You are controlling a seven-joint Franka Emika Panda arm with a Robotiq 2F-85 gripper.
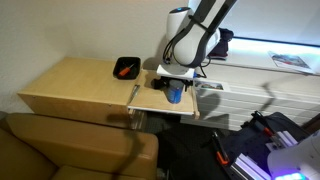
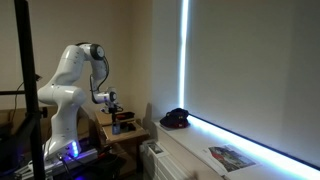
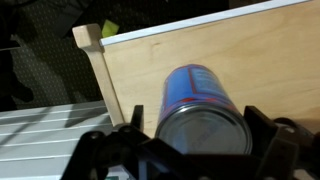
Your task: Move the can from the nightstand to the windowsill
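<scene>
Now the gripper (image 3: 195, 140) is wide open, with the blue can (image 3: 198, 100) standing between its jaws on the nightstand (image 3: 250, 60). It is not grabbed yet. Next it should squeeze shut, lift, and go to the windowsill (image 2: 195, 137)

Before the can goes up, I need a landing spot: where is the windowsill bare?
The windowsill is bare between the dark cap and the magazine. The nightstand is bare beyond the black tray, away from the can. Clear around the can, under the gripper.

The arm (image 1: 192, 35) reaches down, hand (image 3: 190, 150) wide open.
</scene>
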